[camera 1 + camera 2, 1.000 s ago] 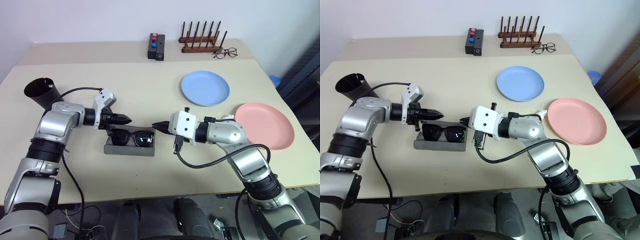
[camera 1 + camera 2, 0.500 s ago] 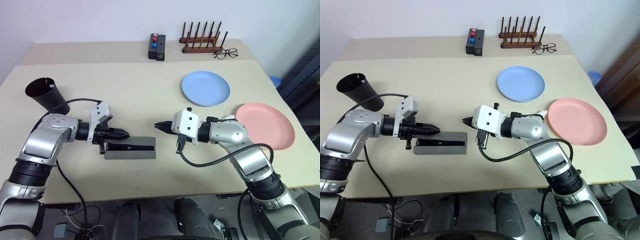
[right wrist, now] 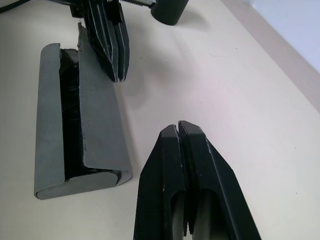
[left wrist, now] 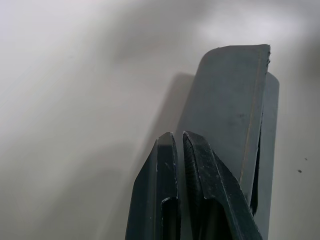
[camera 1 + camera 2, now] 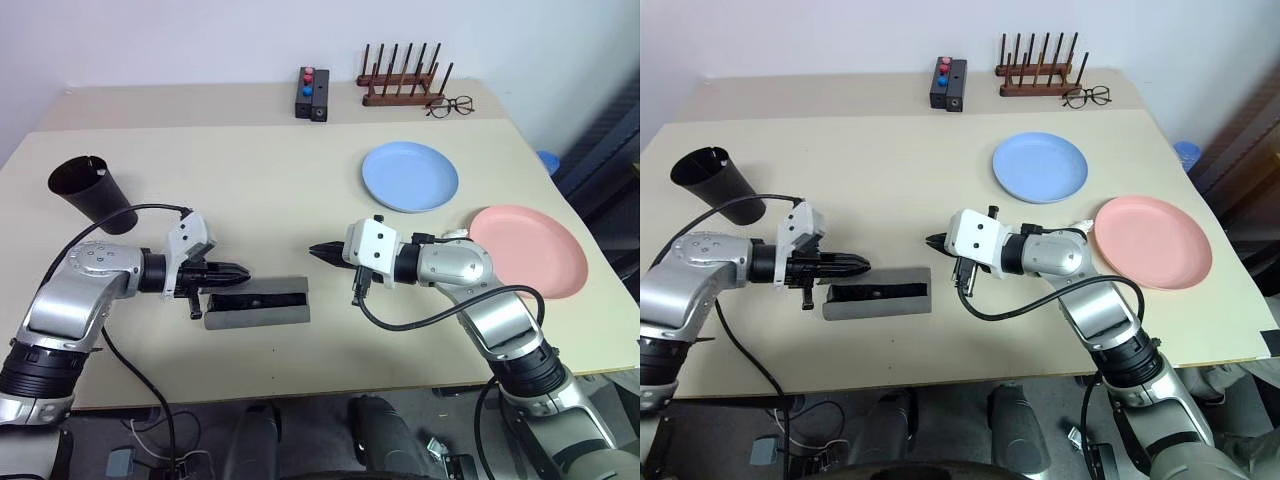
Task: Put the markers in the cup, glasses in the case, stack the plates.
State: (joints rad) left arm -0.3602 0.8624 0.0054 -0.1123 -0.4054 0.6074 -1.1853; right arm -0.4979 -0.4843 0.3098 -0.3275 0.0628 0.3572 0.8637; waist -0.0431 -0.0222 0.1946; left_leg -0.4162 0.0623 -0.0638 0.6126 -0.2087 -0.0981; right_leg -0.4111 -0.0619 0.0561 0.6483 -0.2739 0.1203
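case [image 5: 257, 303] front-centre | cup [image 5: 90, 192] far left | plates [image 5: 410, 176] right, apart

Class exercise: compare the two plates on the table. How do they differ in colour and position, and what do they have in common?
The blue plate is light blue; the pink plate is pink. The blue plate lies farther back on the table, nearer the wooden rack; the pink plate sits closer to the front and at the table's right edge, beside the robot's right arm. Both are round, shallow, similar in size, lying flat, apart and not yet stacked.
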